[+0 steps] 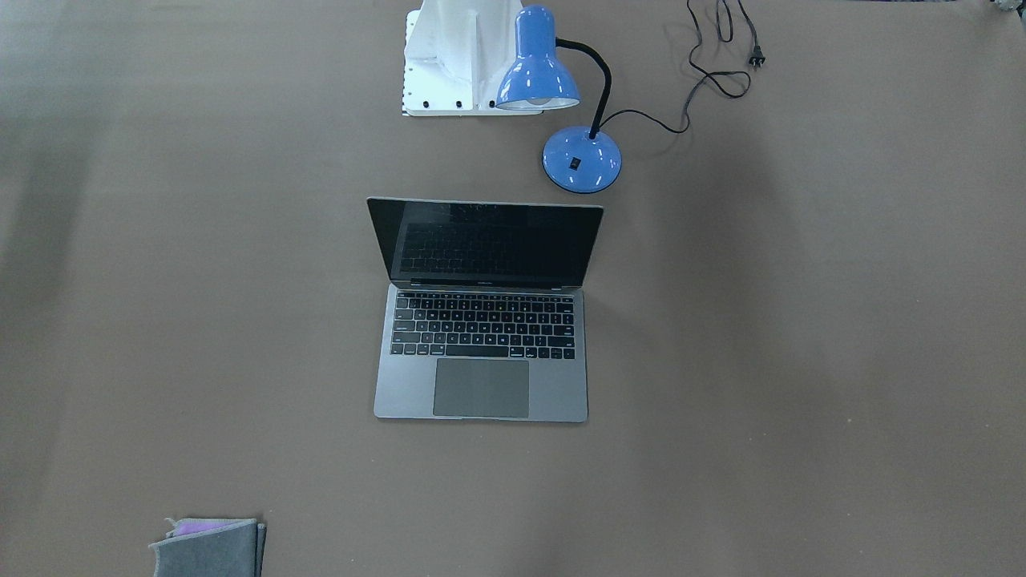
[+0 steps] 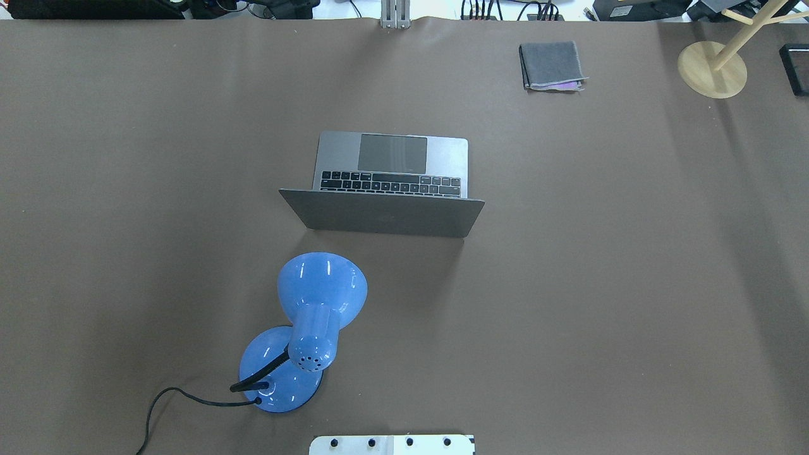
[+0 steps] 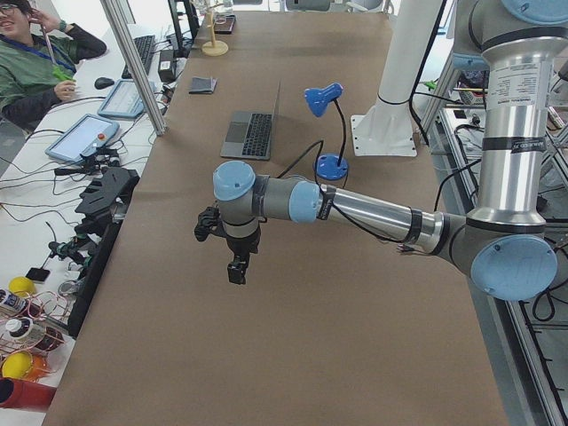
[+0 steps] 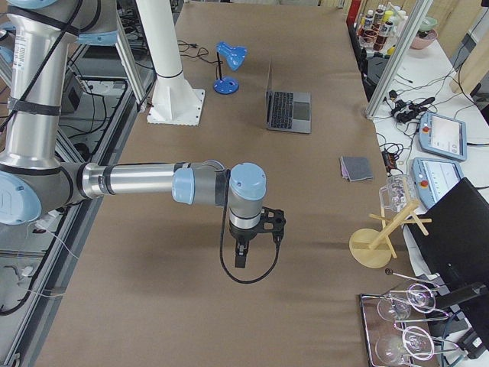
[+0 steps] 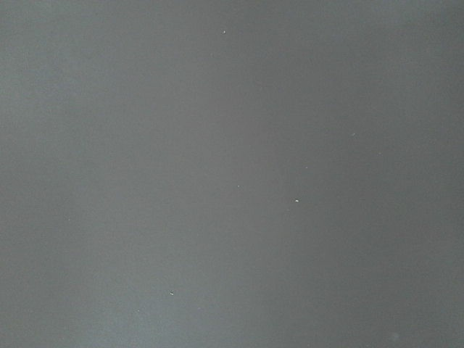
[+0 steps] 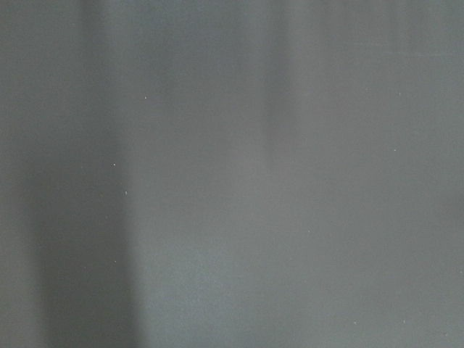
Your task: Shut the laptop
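Note:
The space-grey laptop [image 1: 481, 385] stands open in the middle of the brown table, its black screen upright and its lid back [image 2: 385, 216] towards the robot. It also shows in the exterior left view [image 3: 251, 133] and the exterior right view [image 4: 289, 109]. My left gripper [image 3: 237, 271] hangs over bare table far from the laptop, at the table's left end. My right gripper [image 4: 240, 260] hangs over bare table at the right end. Both show only in the side views, so I cannot tell whether they are open or shut. The wrist views show only bare table.
A blue desk lamp [image 2: 322, 291] stands between the robot base [image 1: 457, 56] and the laptop's lid, its black cord [image 1: 713, 76] trailing off. A folded grey cloth [image 2: 551, 65] and a wooden stand [image 2: 712, 68] sit at the far right.

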